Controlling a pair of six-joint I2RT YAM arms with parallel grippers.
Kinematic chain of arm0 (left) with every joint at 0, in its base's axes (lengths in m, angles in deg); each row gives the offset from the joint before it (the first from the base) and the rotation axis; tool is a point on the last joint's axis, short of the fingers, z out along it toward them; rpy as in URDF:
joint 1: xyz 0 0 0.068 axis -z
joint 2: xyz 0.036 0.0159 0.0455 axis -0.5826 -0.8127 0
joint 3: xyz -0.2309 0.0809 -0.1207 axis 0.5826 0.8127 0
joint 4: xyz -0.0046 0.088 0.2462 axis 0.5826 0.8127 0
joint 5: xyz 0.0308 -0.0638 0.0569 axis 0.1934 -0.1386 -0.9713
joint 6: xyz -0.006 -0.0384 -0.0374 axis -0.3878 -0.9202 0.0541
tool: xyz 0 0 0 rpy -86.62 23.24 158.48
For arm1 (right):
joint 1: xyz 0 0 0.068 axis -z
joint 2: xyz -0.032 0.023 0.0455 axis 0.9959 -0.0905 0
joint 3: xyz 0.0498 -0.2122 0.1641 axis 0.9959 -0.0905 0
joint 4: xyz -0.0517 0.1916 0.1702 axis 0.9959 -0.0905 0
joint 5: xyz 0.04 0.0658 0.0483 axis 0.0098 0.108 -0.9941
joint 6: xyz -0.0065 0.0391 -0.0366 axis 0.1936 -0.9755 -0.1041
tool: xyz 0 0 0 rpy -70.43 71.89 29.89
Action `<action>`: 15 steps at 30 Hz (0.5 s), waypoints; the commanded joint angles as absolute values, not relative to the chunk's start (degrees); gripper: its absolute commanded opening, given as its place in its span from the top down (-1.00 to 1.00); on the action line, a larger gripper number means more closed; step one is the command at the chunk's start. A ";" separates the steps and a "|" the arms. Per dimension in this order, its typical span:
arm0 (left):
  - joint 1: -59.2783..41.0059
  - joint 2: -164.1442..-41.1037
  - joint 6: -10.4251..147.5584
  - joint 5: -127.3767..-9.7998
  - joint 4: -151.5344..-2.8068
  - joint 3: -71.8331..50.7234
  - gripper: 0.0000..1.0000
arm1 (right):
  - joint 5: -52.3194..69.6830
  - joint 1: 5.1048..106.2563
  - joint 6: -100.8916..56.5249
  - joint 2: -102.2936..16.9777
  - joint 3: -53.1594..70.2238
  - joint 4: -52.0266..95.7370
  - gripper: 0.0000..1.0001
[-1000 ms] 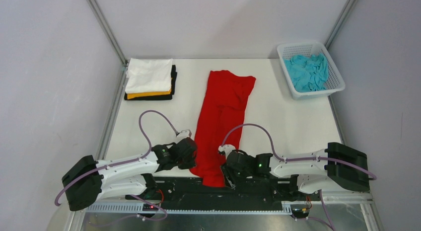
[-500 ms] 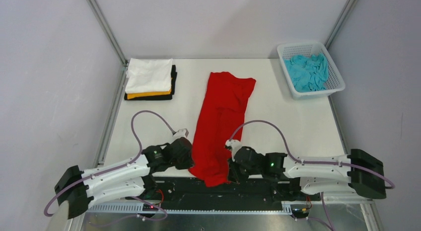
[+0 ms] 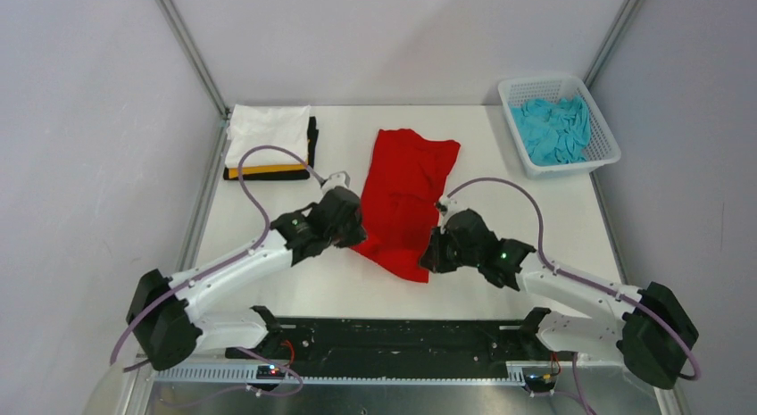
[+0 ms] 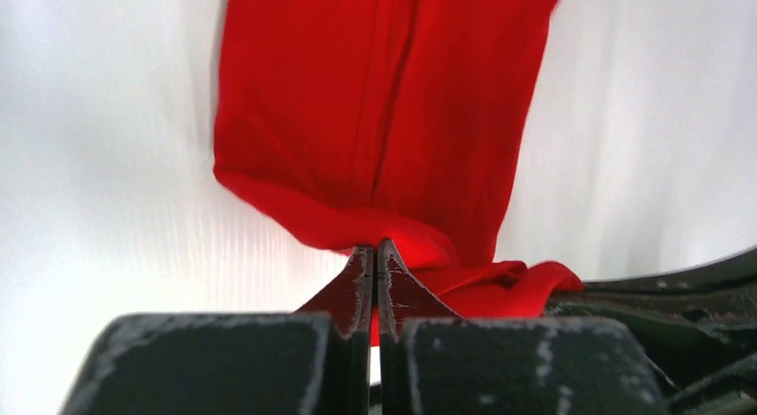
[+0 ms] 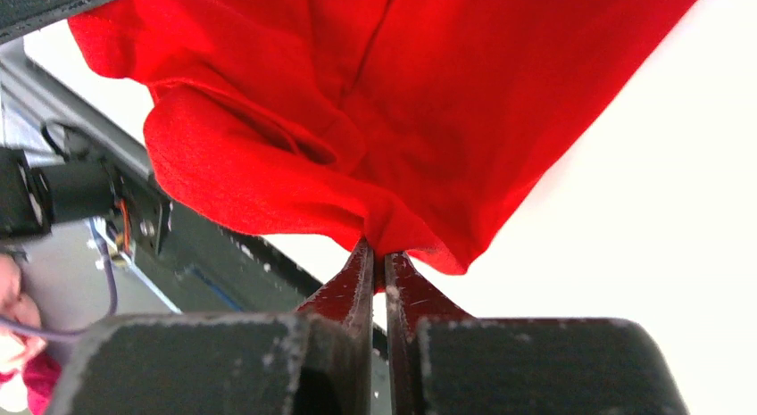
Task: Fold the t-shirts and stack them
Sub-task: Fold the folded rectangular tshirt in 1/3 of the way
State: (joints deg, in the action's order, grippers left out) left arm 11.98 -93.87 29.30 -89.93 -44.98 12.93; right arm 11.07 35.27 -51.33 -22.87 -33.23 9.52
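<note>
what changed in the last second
The left hand and right hand, both shut on the near hem of the red t-shirt, carried it from the near edge of the table toward the far end, shortening the shirt. The folded stack and basket stayed put.

No writing, label, brand, number or sign can be read in any view; the red t-shirt (image 3: 406,192) at the middle of the counter (image 3: 375,294) shows only plain cloth; the folded stack (image 3: 268,143) at ten o'clock and the basket (image 3: 607,147) at two o'clock bear no legible marks either. The dark arm housings are too small or too blurred to show any characters.
</note>
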 commanded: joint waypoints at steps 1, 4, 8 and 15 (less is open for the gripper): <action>6.44 -100.05 34.12 -90.10 -46.49 6.73 1.00 | 6.95 41.12 -48.70 -26.69 -28.32 11.35 0.95; 3.73 -104.81 36.25 -88.43 -46.69 2.22 1.00 | 5.07 45.28 -47.85 -29.82 -25.67 12.00 0.97; 0.84 -111.25 38.94 -85.55 -46.79 -3.52 1.00 | 3.94 49.07 -46.82 -33.26 -23.23 13.10 0.98; -3.54 -120.34 41.20 -82.32 -46.71 -10.35 1.00 | -0.75 54.96 -45.39 -41.66 -19.41 15.43 0.99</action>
